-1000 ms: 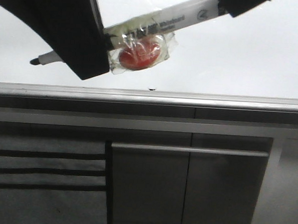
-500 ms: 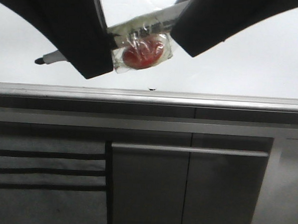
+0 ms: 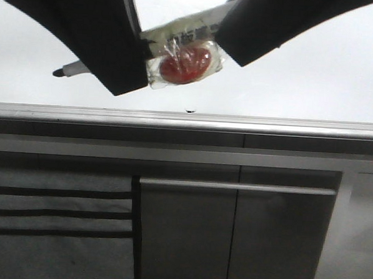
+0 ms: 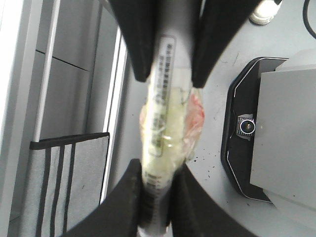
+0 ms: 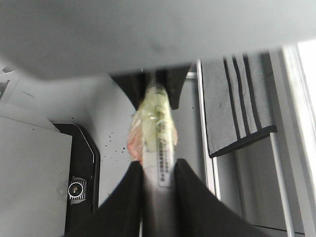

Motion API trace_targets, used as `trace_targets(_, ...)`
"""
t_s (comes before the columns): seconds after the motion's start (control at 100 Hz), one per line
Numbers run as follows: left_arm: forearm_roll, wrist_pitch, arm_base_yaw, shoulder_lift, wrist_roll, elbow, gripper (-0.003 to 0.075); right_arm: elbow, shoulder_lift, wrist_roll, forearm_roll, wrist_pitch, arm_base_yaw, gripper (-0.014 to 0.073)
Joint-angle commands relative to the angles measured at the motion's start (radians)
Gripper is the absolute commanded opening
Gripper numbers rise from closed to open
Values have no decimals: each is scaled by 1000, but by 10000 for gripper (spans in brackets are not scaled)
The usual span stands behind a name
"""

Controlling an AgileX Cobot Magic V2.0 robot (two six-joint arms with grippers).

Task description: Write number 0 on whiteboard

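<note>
A second ago the right gripper (image 3: 227, 23) held only the far end of the marker (image 3: 179, 36) at the upper right of the front view; it has since slid down the barrel and now sits close beside the left gripper (image 3: 138, 49), with only the taped red lump (image 3: 185, 61) between them. The marker's black tip (image 3: 58, 73) has shifted slightly right and up, and the lump with it.

whiteboard (image 3: 315, 77) is a big glossy white board with a grey metal rim, spanning the full width up top. can't see any 0 drawn on it.
</note>
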Motion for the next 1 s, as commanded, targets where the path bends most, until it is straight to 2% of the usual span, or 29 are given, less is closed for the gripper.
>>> trace_targets(0.0,-7,-69,-6,-24,-27,-33,-20,-31,-18,-3,42,-24,3,36)
trace_targets(0.06,-7,-81,-6,-24,-27,-33,-15,-31,-18,-3,42,-24,3,36)
trace_targets(0.13,-7,-88,0,-24,-29,-33,30,-31,-18,0,44,-24,3,36)
trace_targets(0.18,-7,-88,5,-24,-33,-33,94,-31,-18,3,44,-24,3,36)
trace_targets(0.33,-10,-86,30,-29,-56,-33,359,-31,-20,4,59,-26,3,36)
trace_targets(0.4,-10,-93,46,-37,-90,-33,420,-31,-27,6,67,-26,-3,36)
trace_targets(0.57,-15,-153,80,-116,-150,-15,424,-29,-69,24,93,-1,-60,36)
trace_targets(0.78,-11,-292,167,-290,-246,89,424,-7,-180,125,101,2,-193,36)
trace_targets(0.89,-9,-366,247,-400,-308,179,424,42,-267,215,101,-30,-264,36)
trace_targets(0.99,-9,-427,329,-494,-361,264,421,106,-347,346,101,-127,-328,36)
